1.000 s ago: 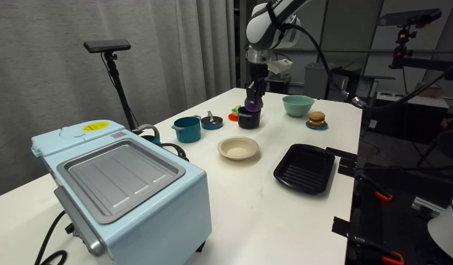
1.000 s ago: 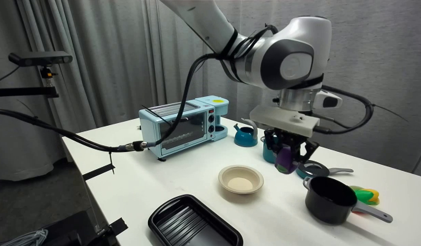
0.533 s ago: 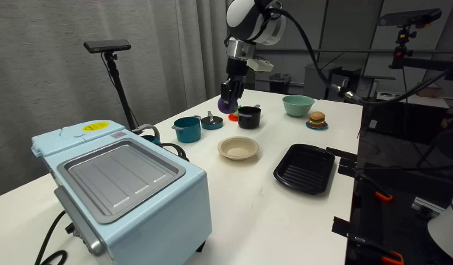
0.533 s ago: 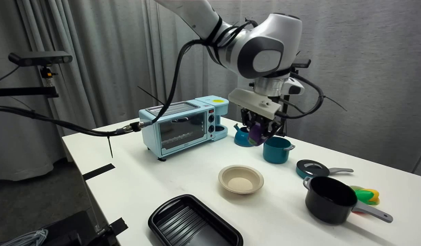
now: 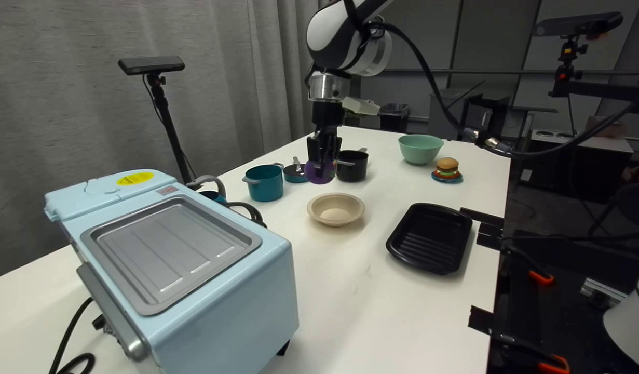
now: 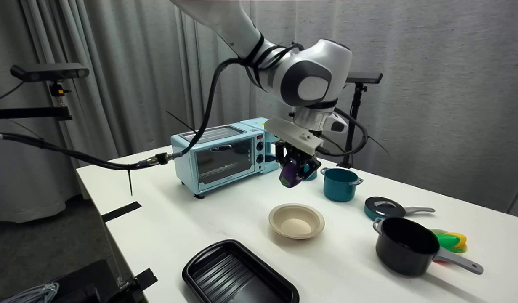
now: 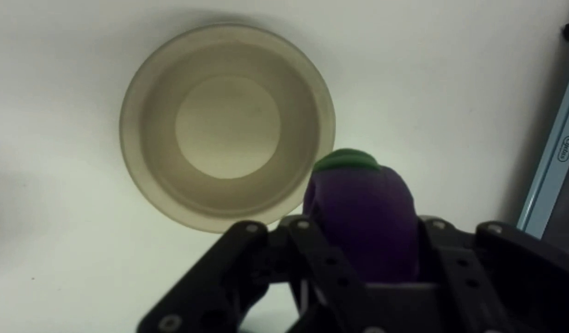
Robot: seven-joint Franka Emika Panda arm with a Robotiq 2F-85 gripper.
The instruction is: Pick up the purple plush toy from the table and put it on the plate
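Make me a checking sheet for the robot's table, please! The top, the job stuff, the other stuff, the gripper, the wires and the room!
Surface: white table, with black tape at its edge.
Job's things: purple toy is held up off the table; plate sits on the table, toy not in it yet.
Clutter: oven, blue pot, black pot, black tray, green bowl, toy burger.
Gripper: closed around the purple toy.
Cables: black cable hangs from the arm; a cord lies beside the oven.
Surroundings: grey curtain, with a camera in front of it.
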